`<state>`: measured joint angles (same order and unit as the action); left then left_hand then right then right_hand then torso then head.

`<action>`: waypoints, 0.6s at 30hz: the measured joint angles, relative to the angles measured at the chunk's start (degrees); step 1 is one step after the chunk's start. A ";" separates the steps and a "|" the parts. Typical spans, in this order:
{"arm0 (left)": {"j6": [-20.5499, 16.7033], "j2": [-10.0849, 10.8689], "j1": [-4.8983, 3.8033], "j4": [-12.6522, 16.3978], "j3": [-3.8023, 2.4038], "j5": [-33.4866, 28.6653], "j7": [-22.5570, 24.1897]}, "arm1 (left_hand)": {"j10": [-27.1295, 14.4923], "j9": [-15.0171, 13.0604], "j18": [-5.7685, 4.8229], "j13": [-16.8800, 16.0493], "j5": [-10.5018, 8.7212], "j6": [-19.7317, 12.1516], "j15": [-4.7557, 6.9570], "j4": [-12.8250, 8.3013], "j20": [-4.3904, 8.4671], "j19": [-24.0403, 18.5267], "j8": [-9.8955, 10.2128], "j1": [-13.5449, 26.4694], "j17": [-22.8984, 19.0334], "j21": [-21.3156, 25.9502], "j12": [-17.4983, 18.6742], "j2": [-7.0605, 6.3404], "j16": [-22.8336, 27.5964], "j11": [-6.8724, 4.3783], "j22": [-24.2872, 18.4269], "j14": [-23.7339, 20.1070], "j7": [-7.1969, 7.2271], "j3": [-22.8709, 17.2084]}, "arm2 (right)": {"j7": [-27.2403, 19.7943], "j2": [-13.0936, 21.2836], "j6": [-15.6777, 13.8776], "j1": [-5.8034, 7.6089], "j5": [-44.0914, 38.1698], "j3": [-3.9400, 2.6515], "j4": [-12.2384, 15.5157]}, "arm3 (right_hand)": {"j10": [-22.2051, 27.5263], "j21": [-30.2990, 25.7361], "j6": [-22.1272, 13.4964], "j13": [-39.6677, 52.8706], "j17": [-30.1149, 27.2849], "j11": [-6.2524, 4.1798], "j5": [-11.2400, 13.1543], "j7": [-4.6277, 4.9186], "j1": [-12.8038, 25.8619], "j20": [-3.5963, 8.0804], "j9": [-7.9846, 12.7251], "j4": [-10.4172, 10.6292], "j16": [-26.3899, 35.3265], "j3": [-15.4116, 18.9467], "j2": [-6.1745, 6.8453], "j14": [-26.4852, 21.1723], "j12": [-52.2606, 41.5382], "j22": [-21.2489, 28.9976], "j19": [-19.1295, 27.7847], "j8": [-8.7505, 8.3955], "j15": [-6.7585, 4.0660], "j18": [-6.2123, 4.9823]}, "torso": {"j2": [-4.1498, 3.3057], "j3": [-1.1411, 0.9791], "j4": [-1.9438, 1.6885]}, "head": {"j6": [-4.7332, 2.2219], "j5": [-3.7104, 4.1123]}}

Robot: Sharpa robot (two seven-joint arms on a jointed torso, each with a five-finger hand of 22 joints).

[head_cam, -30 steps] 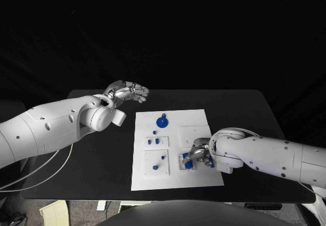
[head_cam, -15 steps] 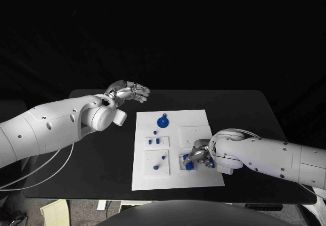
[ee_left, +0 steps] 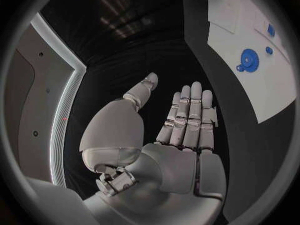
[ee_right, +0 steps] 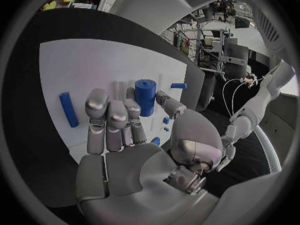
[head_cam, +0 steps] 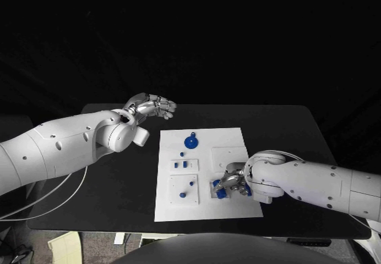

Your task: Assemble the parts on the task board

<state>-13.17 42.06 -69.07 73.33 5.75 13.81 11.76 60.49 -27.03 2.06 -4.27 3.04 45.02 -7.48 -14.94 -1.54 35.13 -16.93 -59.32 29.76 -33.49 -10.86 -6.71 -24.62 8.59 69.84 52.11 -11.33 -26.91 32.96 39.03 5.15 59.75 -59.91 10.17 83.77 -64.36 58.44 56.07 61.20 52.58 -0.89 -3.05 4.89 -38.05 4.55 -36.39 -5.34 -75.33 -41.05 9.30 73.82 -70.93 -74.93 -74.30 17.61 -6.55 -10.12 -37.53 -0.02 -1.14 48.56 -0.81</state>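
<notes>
Two white arms reach over the oblong black table (head_cam: 119,181), one from each side. On the left, the left hand (head_cam: 149,106) hangs above the table's far left corner, well apart from the flat white rectangular task board (head_cam: 205,212); the left wrist view shows its silver fingers (ee_left: 187,112) straight and pressed side by side, thumb angled away, nothing in its grasp.

The task board lies in the middle of the table. At its far end rests a round blue toothed gear part (head_cam: 190,142), with a small blue knob (head_cam: 190,134) just beyond it. Nearer, on the board's left half, a raised white block holds two short blue pegs (head_cam: 180,164), and below it a second white block carries a small blue round piece (head_cam: 183,194) and a thin blue pin (head_cam: 191,183).

Right of these, the right hand (head_cam: 230,181) sits low over the board's near right area, among several blue pieces. In the right wrist view its fingers (ee_right: 112,117) curl close together beside an upright blue plastic cylinder (ee_right: 145,97), thumb alongside; whether they actually pinch the cylinder I cannot tell. A slim blue rod (ee_right: 69,109) lies flat on the board close by, and a short blue bar (ee_right: 179,85) lies beyond the cylinder.
</notes>
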 measured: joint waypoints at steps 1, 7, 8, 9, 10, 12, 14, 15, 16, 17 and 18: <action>0.00 0.00 0.00 0.00 0.00 0.00 0.00 | 0.00 0.00 0.00 0.00 0.00 0.00 0.00 0.00 0.00 0.00 0.00 0.00 0.00 0.00 0.00 0.00 0.00 0.00 0.01 0.00 0.00 0.00 | -0.02 -0.01 -0.01 0.00 -0.02 0.00 0.00 | 0.10 0.00 0.00 0.00 0.00 0.03 0.00 0.00 0.19 -0.07 -0.01 0.13 0.01 0.13 0.19 0.09 0.00 0.00 -0.07 -0.23 -0.08 0.00 | 0.00 0.00 0.00 | -0.03 -0.02; 0.00 0.00 0.00 0.00 0.00 0.00 0.00 | 0.00 0.00 0.00 0.00 0.00 0.00 0.00 0.00 0.00 0.00 0.00 0.00 0.05 0.00 0.00 0.00 0.00 0.00 0.01 0.00 0.00 0.00 | -0.17 -0.10 -0.01 0.00 -0.12 0.01 0.04 | 0.18 0.00 -0.11 0.00 0.12 -0.02 0.00 0.11 1.09 -0.07 0.00 0.31 0.01 1.19 1.48 0.20 0.22 0.00 -0.07 -0.57 -0.17 0.00 | 0.00 0.00 0.00 | -0.06 -0.15; 0.00 0.00 0.00 0.00 0.00 0.00 0.00 | 0.00 0.00 -0.01 0.00 0.00 0.00 0.00 0.00 0.00 0.00 0.00 0.00 0.05 0.00 0.00 0.00 0.00 0.00 0.00 0.00 0.00 0.00 | -0.19 -0.10 -0.01 0.00 -0.15 0.01 0.04 | 0.28 0.00 -0.29 0.00 0.14 0.08 0.00 0.29 1.08 -0.07 0.00 0.45 0.01 1.46 1.75 0.20 0.22 0.00 -0.07 -0.65 -0.17 0.00 | 0.00 0.00 0.00 | -0.04 -0.18; 0.00 0.00 0.00 0.00 0.00 0.00 0.00 | 0.00 0.00 -0.01 0.00 0.00 0.00 0.00 0.00 0.00 0.00 0.00 0.00 0.06 0.00 0.00 0.00 0.00 0.00 0.01 0.00 0.00 0.00 | -0.22 -0.10 -0.01 0.00 -0.19 0.02 0.05 | 0.38 0.00 -0.28 0.00 0.14 0.18 -0.01 0.29 1.21 -0.08 0.00 0.44 0.01 1.45 1.88 0.20 0.22 0.00 -0.06 -0.66 -0.17 0.00 | 0.00 0.00 0.01 | -0.03 -0.20; 0.00 0.00 0.00 0.00 0.00 0.00 -0.01 | 0.00 0.00 -0.01 0.00 0.00 0.00 0.00 0.00 0.00 0.00 0.00 0.00 0.10 0.00 0.00 0.00 0.03 0.00 0.04 0.00 0.00 0.00 | -0.24 -0.09 0.00 0.00 -0.24 0.02 0.05 | 0.38 0.00 -0.23 0.00 0.15 0.18 0.00 0.34 1.11 -0.14 -0.01 0.35 0.01 1.58 1.98 0.20 0.22 0.00 0.00 -0.66 -0.17 0.00 | 0.00 -0.01 0.01 | -0.01 -0.21; 0.00 0.00 0.00 0.00 0.00 0.00 -0.01 | 0.00 0.00 -0.01 0.00 0.00 0.00 0.00 0.00 0.00 0.00 0.00 0.00 0.11 0.00 0.00 0.00 0.22 0.00 0.06 0.00 0.00 0.00 | -0.26 -0.04 0.00 0.00 -0.29 0.02 0.10 | 0.38 -0.01 -0.19 0.00 0.21 0.18 0.00 0.38 1.40 -0.15 -0.01 0.45 0.10 1.91 2.36 0.20 0.22 0.00 0.00 -0.66 -0.17 -0.01 | 0.00 -0.01 0.01 | 0.02 -0.26; 0.00 0.02 0.00 0.00 0.00 0.00 -0.01 | 0.00 0.00 -0.01 0.00 0.00 0.00 0.00 0.00 0.00 0.00 0.00 0.00 0.11 0.00 0.00 0.00 0.22 0.00 0.06 0.00 0.00 0.00 | -0.30 0.03 -0.02 0.00 -0.36 0.03 0.15 | 0.38 -0.02 -0.11 0.00 0.21 0.18 0.00 0.46 1.44 -0.13 -0.01 0.59 0.24 2.27 2.40 0.20 0.22 0.01 0.02 -0.71 -0.17 -0.01 | 0.00 -0.03 0.01 | 0.04 -0.29; 0.00 0.03 0.00 0.00 0.00 0.00 -0.01 | 0.00 0.00 -0.01 0.00 0.00 0.00 0.00 0.00 0.00 0.00 0.00 0.00 0.11 0.00 0.00 0.00 0.22 0.00 0.06 0.00 0.00 0.00 | -0.32 0.06 -0.04 0.00 -0.38 0.03 0.17 | 0.38 -0.02 -0.11 0.00 0.21 0.18 0.00 0.46 1.69 -0.04 -0.01 0.69 0.24 2.47 2.65 0.20 0.22 0.01 0.13 -0.88 -0.17 -0.01 | 0.00 -0.03 0.01 | 0.04 -0.30; 0.00 0.03 0.00 0.00 0.00 0.00 -0.01 | 0.00 0.00 -0.01 0.00 0.00 0.00 0.00 0.00 0.00 0.00 0.00 0.00 0.11 0.00 0.00 0.00 0.22 0.00 0.05 0.00 0.00 0.00 | -0.35 0.11 -0.07 0.00 -0.41 0.03 0.20 | 0.38 -0.02 -0.11 0.00 0.21 0.18 0.00 0.46 1.74 0.04 -0.01 0.69 0.24 2.47 2.70 0.20 0.22 0.01 0.21 -0.88 -0.17 -0.01 | 0.00 -0.03 0.01 | 0.04 -0.31; 0.00 0.03 0.00 0.00 0.00 0.00 -0.01 | 0.00 0.00 -0.01 0.00 0.00 0.00 0.00 0.00 0.00 0.00 0.00 0.00 0.11 0.00 0.00 0.00 0.22 0.00 0.06 0.00 0.00 0.00 | -0.38 0.17 -0.11 0.00 -0.44 0.03 0.25 | 0.38 -0.02 -0.11 0.00 0.25 0.18 0.00 0.46 1.81 0.05 -0.01 0.72 0.24 2.63 2.77 0.20 0.40 0.01 0.23 -0.88 -0.17 -0.01 | 0.00 -0.03 0.01 | 0.04 -0.31; 0.00 0.03 0.00 0.00 0.00 0.00 -0.01 | 0.00 0.00 -0.01 0.00 0.00 0.00 0.00 0.00 0.00 0.00 0.00 0.00 0.11 0.00 0.00 0.00 0.22 0.00 0.06 0.00 0.00 0.00 | -0.45 0.30 -0.17 0.00 -0.52 0.03 0.35 | 0.38 -0.02 -0.21 0.00 0.29 0.18 -0.01 0.57 2.16 0.05 -0.01 0.79 0.24 3.15 3.12 0.20 0.47 0.01 0.23 -0.88 -0.17 -0.01 | 0.00 -0.04 0.01 | 0.03 -0.31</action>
<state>-13.18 42.10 -69.07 73.33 5.75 13.80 11.75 60.49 -27.03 2.05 -4.27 3.04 45.02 -7.47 -14.94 -1.54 35.13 -16.93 -59.32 29.87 -33.49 -10.86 -6.71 -24.40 8.59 69.90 52.11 -11.33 -26.91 32.51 39.33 4.99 59.75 -60.43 10.20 84.12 -63.98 58.42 55.86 61.20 52.87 -0.71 -3.06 5.46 -35.89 4.60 -36.39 -4.55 -75.09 -37.90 12.42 74.02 -70.46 -74.92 -74.07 16.73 -6.72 -10.12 -37.53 -0.06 -1.13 48.59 -1.12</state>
